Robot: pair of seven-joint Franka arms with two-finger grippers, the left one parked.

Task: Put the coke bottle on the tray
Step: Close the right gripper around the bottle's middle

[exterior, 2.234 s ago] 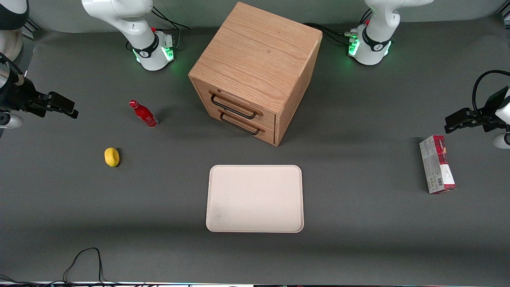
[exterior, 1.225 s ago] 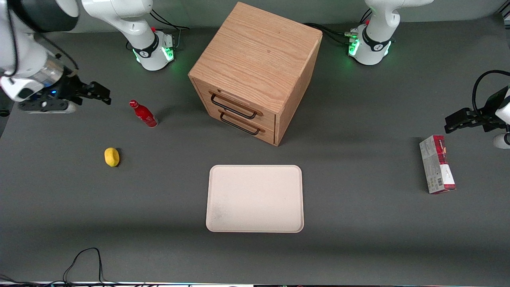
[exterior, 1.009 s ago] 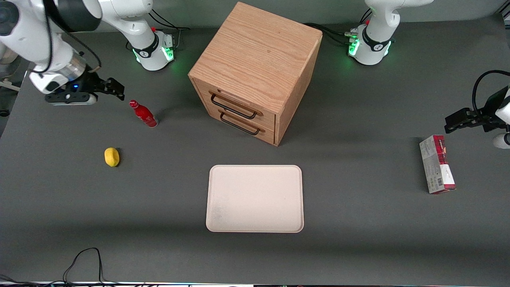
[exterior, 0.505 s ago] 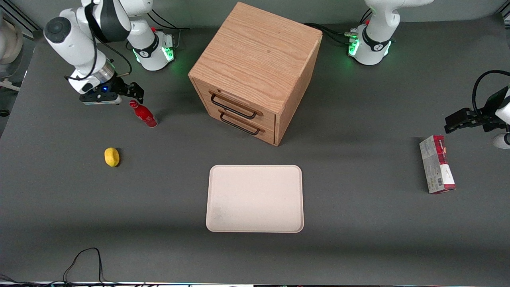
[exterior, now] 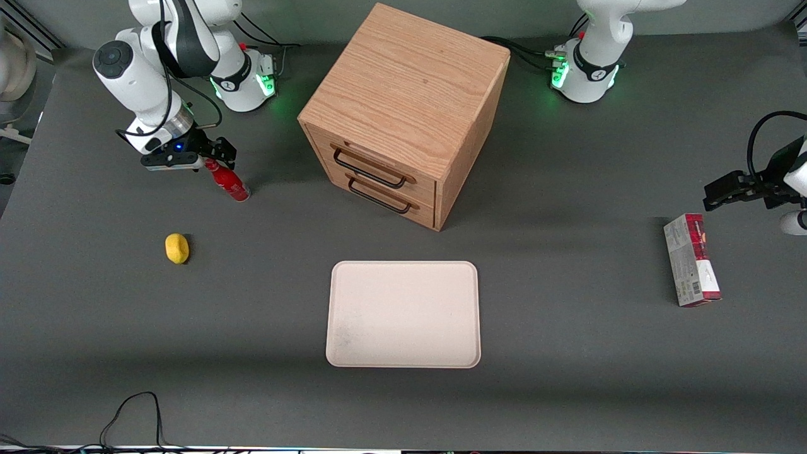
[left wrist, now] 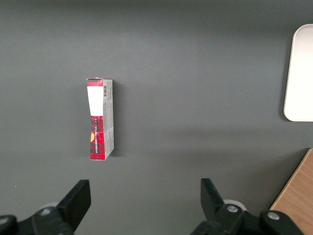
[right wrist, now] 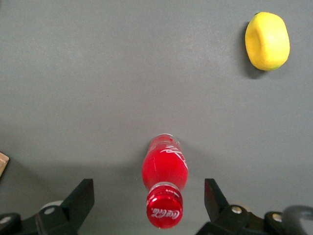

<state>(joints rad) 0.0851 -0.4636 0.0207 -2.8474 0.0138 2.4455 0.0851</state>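
In the upper left of the front view we find the hand (exterior: 217, 154) hanging just above the red cap of the coke bottle (exterior: 231, 183), which stands upright on the dark grey counter (exterior: 567, 378). The wrist view looks straight down on the coke bottle (right wrist: 165, 178): its cap sits between the two black fingers (right wrist: 80, 200), which are spread wide and touch nothing, so the hand (right wrist: 146, 203) is released.

Around the bottle we see little that crowds it. A lemon (exterior: 177, 248) lies on the counter nearer the front camera than the bottle, well apart from it; the wrist view shows the same lemon (right wrist: 267, 41) with bare counter between the two. A wooden drawer cabinet (exterior: 403, 113) stands at the upper centre of the front view, beside the bottle but well apart, its two drawers shut, each with a dark handle.

The tray (exterior: 403, 314) lies flat at the lower centre of the front view, in front of the cabinet, and holds nothing. Between bottle and tray the counter is open. A red-and-grey carton (exterior: 691, 260) lies at the right of the front view, toward the parked arm's end of the counter.
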